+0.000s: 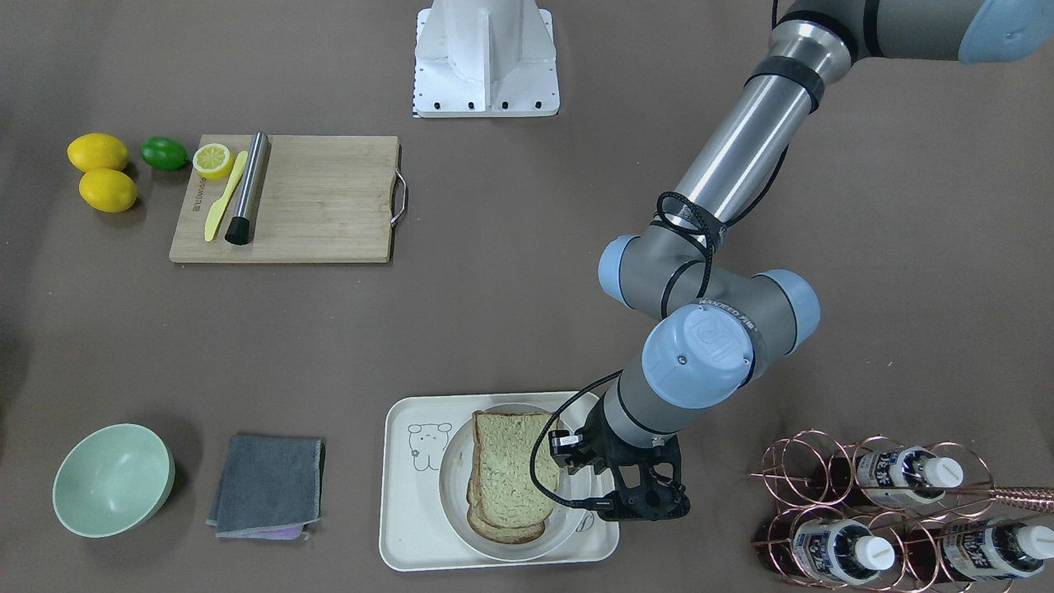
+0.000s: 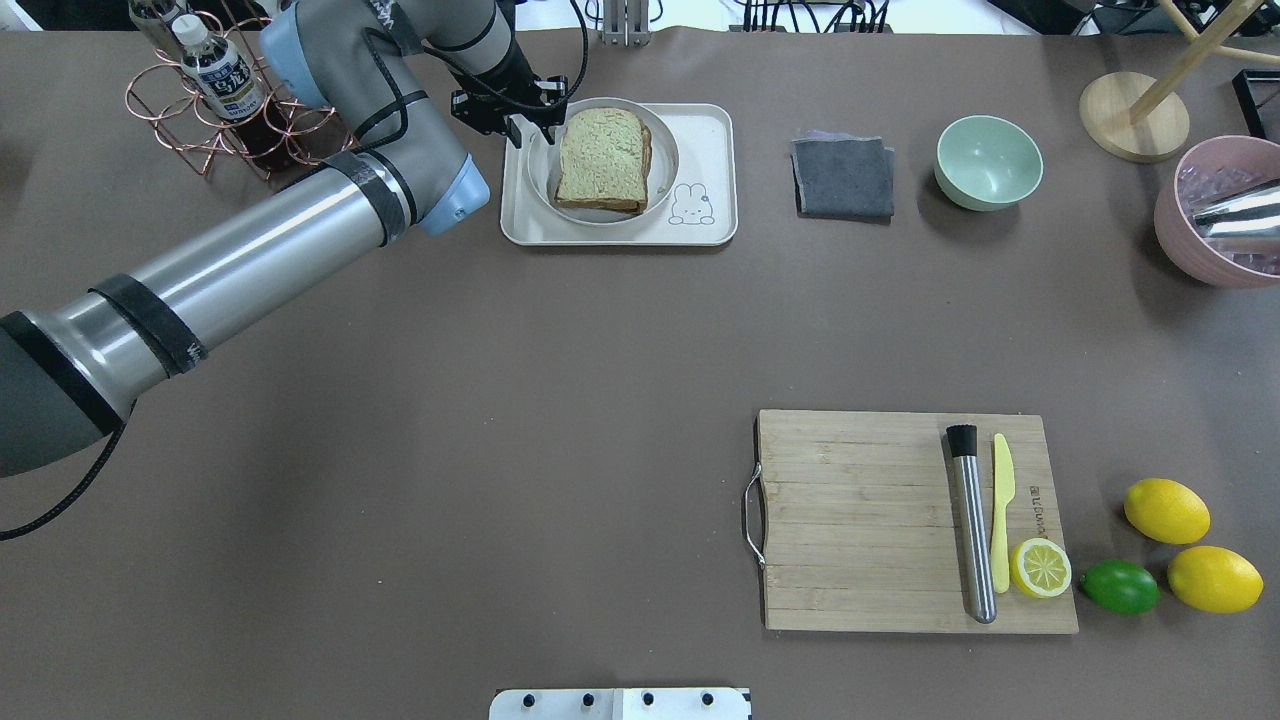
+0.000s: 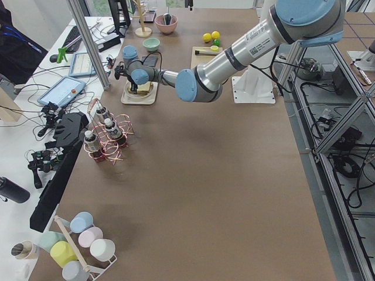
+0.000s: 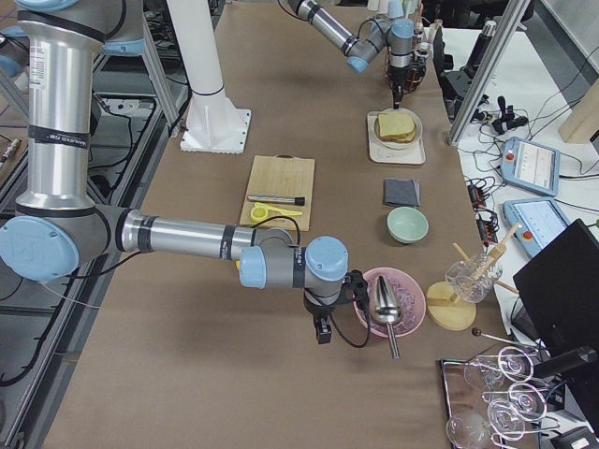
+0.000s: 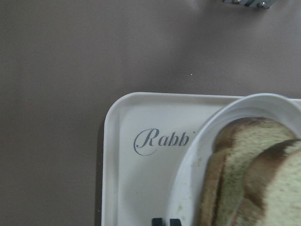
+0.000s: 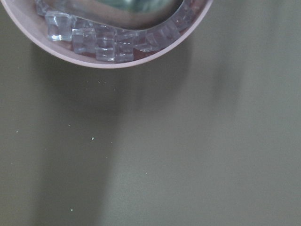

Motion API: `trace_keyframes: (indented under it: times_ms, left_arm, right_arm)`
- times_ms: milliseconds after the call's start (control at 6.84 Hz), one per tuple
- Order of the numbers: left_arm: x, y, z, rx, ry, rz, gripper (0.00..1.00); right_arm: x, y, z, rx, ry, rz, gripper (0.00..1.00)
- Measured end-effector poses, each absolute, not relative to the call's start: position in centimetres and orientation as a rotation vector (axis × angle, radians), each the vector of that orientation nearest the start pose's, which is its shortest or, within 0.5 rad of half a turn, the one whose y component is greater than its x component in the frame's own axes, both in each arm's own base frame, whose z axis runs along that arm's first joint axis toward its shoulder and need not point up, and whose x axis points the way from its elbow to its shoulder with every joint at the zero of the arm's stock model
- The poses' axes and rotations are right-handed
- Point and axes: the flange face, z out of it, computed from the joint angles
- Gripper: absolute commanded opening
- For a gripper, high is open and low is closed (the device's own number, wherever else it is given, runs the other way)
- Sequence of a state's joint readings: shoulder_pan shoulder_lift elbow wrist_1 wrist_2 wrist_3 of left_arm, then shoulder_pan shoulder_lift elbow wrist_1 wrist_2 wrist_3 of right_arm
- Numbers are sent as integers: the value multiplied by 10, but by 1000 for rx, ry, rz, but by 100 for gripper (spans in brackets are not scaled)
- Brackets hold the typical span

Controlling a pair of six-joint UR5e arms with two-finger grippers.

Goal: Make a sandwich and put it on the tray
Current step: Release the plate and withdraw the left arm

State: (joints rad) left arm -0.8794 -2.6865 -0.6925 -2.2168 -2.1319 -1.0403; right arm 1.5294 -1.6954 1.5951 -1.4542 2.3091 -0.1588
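One sandwich (image 1: 504,478): two bread slices stacked a little askew, lying on a round plate (image 1: 451,494); I cannot see what is between them.
Plate: sits on the tray (image 1: 409,511), toward the side away from the bear drawing.
Tray: flat on the table, bottom centre of the front-facing view and upper left of centre in the overhead view.
Left gripper (image 2: 527,122): points down over the tray's bare strip just beside the plate rim. Its fingertips (image 5: 157,221) sit close together at the bottom of the wrist view, with nothing between them.
Right gripper (image 4: 323,329): points down just beside a pink bowl (image 4: 386,301), low in the middle of the right-end view. I cannot tell whether its jaws are open or closed.
Pink bowl: holds ice cubes (image 6: 106,44) and a metal scoop (image 4: 384,304).
Cutting board (image 1: 329,206): upper left of the front-facing view. It carries a metal rod (image 1: 247,188) and a yellow knife (image 1: 224,198), with a lemon half (image 1: 213,160) at its corner.
Fruit: two lemons (image 1: 99,153) and a lime (image 1: 164,153) beside the board.
Green bowl (image 1: 111,479) and grey cloth (image 1: 268,486): bottom left of the front-facing view, well apart from the tray.
Bottle rack (image 1: 873,511): copper wire holding bottles, bottom right of that view.
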Motion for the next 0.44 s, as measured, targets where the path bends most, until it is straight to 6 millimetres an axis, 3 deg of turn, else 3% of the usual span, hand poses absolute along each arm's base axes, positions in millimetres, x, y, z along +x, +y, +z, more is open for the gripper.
trace_keyframes:
  times_ms: [292, 439]
  left_arm:
    - [489, -725, 226, 192, 1023, -65, 99]
    - [468, -704, 222, 193, 1031, -67, 99]
  right_arm:
    - [48, -439, 699, 52, -737, -194, 100]
    - [48, -438, 702, 46, -738, -191, 100]
